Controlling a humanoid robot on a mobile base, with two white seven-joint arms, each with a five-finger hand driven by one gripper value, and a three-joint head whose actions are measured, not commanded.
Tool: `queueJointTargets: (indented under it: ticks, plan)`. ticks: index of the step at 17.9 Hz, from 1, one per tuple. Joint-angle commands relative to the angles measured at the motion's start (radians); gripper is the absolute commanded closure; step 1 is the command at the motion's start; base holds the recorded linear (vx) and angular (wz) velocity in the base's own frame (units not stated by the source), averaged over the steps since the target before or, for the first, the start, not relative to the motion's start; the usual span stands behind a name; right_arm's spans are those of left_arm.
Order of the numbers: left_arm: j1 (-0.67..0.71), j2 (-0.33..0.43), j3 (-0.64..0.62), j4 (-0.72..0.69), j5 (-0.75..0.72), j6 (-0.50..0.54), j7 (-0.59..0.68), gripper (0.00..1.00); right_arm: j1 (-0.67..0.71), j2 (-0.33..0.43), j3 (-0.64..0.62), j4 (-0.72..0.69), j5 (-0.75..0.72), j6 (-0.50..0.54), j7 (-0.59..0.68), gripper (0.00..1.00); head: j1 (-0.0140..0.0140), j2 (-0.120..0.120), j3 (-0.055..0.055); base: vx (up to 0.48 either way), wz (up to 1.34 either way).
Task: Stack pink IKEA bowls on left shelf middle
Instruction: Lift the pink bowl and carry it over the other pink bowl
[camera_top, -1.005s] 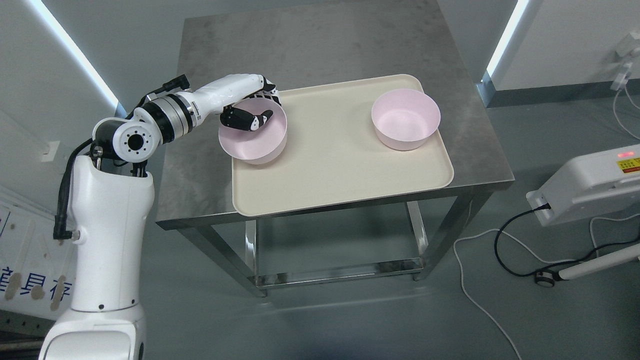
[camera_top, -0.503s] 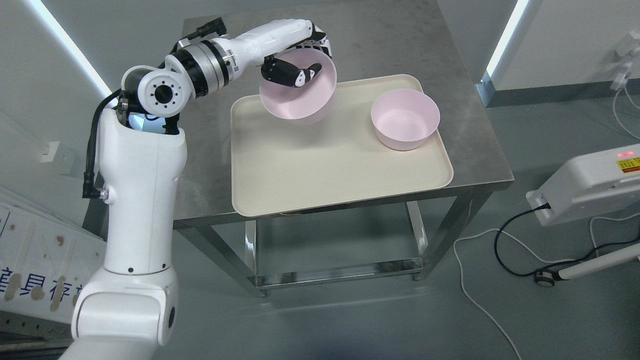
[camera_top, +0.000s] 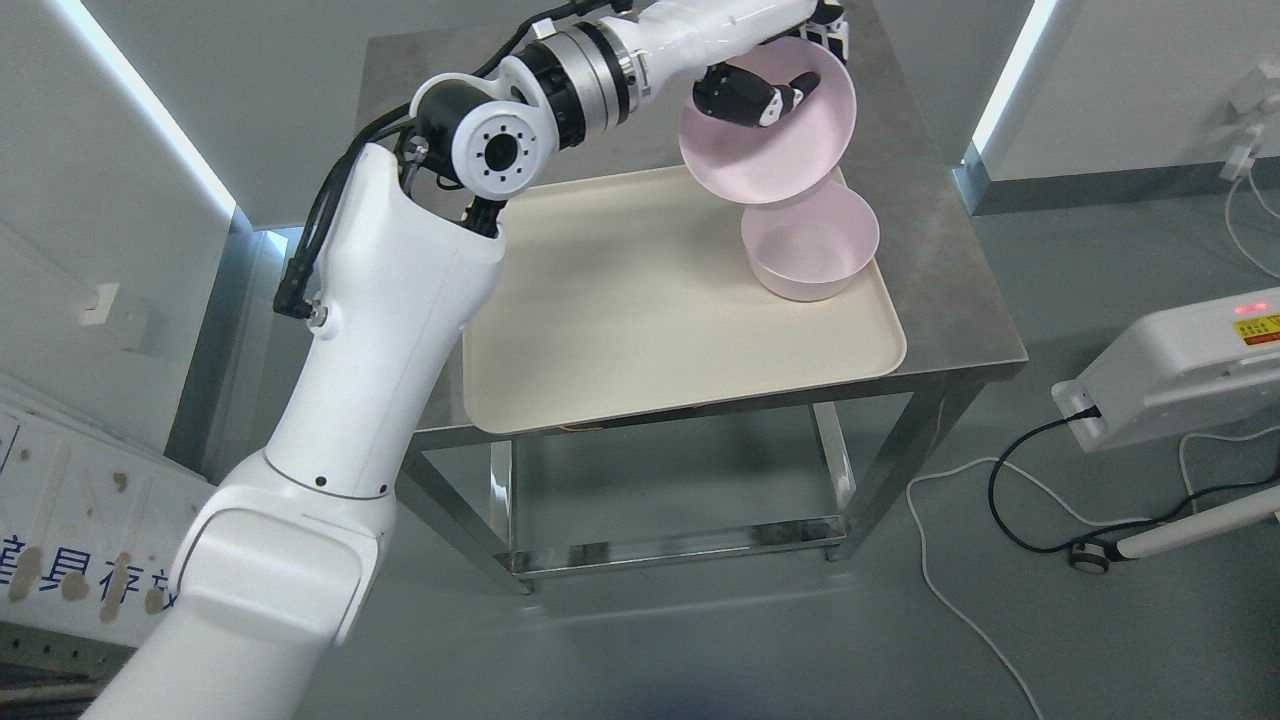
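Observation:
My left hand is shut on the rim of a pink bowl, thumb inside and fingers behind. It holds the bowl tilted in the air, above and just behind a second pink bowl. That second bowl stands upright at the right end of the cream tray on the steel table. The held bowl hides part of the far rim of the standing one. The right arm is out of view.
My left arm stretches across the tray's left part. A white machine with cables stands on the floor at the right. The table has an open frame below.
My left hand has lifted the pink bowl off the tray's left end and carried it up and to the right, until it hangs over the second bowl.

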Motion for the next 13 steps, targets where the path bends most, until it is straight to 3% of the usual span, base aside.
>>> queueJointTargets:
  ticks: [1, 6, 13]
  plan:
    - [-0.089, -0.020, -0.335, 0.265, 0.016, -0.001, 0.041, 0.96, 0.000, -0.017, 0.000, 0.000, 0.000, -0.001, 0.000, 0.00, 0.0000, 0.000, 0.000, 0.000, 0.00]
    - [-0.136, -0.020, -0.300, 0.370, 0.015, -0.001, 0.072, 0.96, 0.000, -0.017, 0.000, 0.000, 0.000, -0.001, 0.000, 0.00, 0.0000, 0.000, 0.000, 0.000, 0.00]
    - [-0.133, -0.020, -0.273, 0.390, 0.013, 0.001, 0.077, 0.96, 0.001, -0.017, 0.000, 0.000, 0.000, -0.001, 0.000, 0.00, 0.0000, 0.000, 0.000, 0.000, 0.00]
